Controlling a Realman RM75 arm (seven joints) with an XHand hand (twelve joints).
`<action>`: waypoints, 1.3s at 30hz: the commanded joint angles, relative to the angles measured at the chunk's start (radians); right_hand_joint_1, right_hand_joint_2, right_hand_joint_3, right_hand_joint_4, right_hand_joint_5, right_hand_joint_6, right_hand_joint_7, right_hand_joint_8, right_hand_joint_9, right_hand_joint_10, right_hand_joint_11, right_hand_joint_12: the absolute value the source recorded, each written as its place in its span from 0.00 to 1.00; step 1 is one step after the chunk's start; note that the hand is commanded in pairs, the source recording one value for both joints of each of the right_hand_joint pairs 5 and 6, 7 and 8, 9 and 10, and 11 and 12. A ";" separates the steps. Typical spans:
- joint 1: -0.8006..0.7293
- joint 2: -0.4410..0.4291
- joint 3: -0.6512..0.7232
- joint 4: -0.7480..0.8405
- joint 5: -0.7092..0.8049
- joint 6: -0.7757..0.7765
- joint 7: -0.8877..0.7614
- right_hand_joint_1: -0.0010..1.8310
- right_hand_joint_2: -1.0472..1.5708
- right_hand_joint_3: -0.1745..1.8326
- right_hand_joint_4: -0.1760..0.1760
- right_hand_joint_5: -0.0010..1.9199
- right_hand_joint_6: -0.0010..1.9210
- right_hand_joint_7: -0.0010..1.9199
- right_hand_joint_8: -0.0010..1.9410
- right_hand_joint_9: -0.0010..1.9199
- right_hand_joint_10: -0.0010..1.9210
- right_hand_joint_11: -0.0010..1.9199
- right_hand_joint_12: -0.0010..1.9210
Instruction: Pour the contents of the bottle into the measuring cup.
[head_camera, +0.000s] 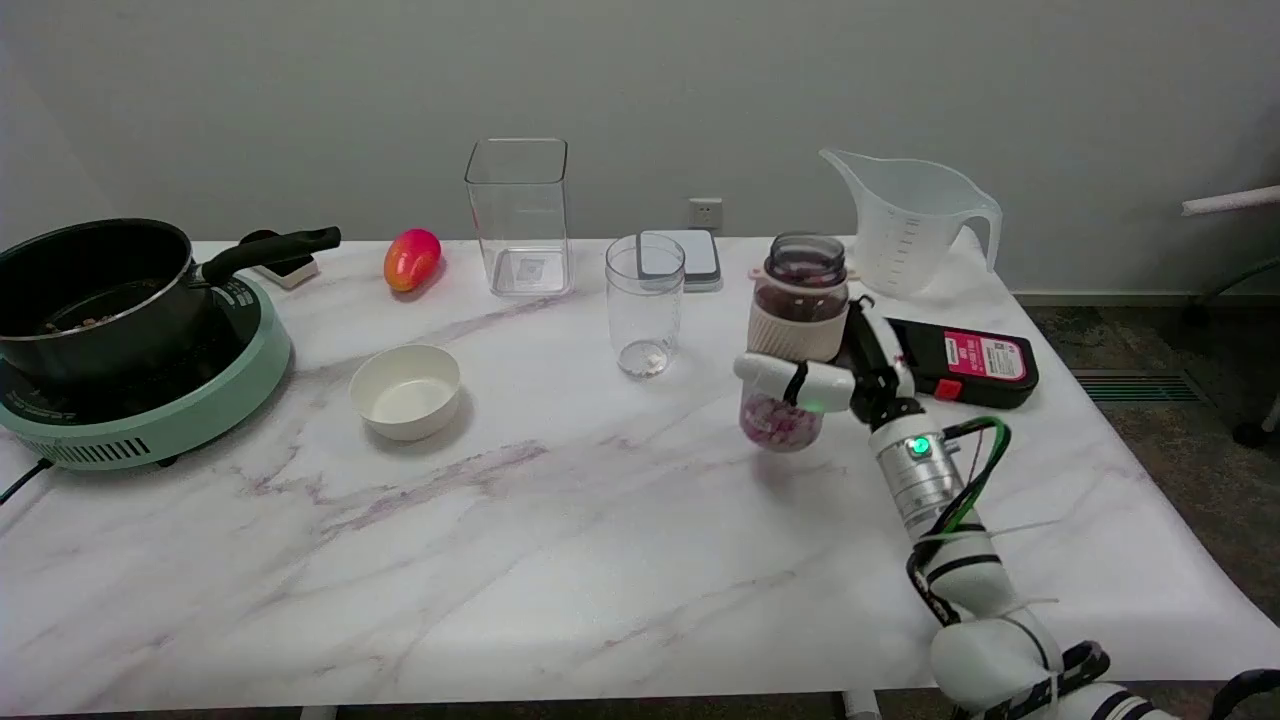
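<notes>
A clear bottle (797, 330) with a cream sleeve and an open mouth stands upright right of the table's middle, pink and white bits lying in its bottom. My right hand (835, 370) grips it from the right, the thumb crossing its front below the sleeve. Whether its base touches the table I cannot tell. The translucent measuring cup (905, 222), with spout to the left and handle to the right, stands at the back right, behind the bottle and apart from it.
A tall glass (645, 317) stands left of the bottle, a square clear container (519, 215) and a white scale (682, 257) behind it. A black-and-red device (960, 362) lies just right of my hand. White bowl (405, 390), mango (411, 259) and a pot on a green cooker (130, 330) sit farther left.
</notes>
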 joint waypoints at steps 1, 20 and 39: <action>0.057 0.121 0.241 0.173 -0.020 -0.209 -0.206 0.65 0.99 0.24 0.50 0.90 0.90 0.90 0.89 0.84 0.84 0.67 0.67; 0.482 0.294 0.092 0.056 -0.476 -0.415 -0.265 0.79 0.75 0.49 0.50 0.79 0.79 0.83 0.82 0.77 0.77 0.62 0.62; 0.603 0.358 -0.081 0.066 -0.777 -0.576 -0.270 0.81 0.69 0.55 0.50 0.78 0.78 0.81 0.81 0.75 0.74 0.60 0.60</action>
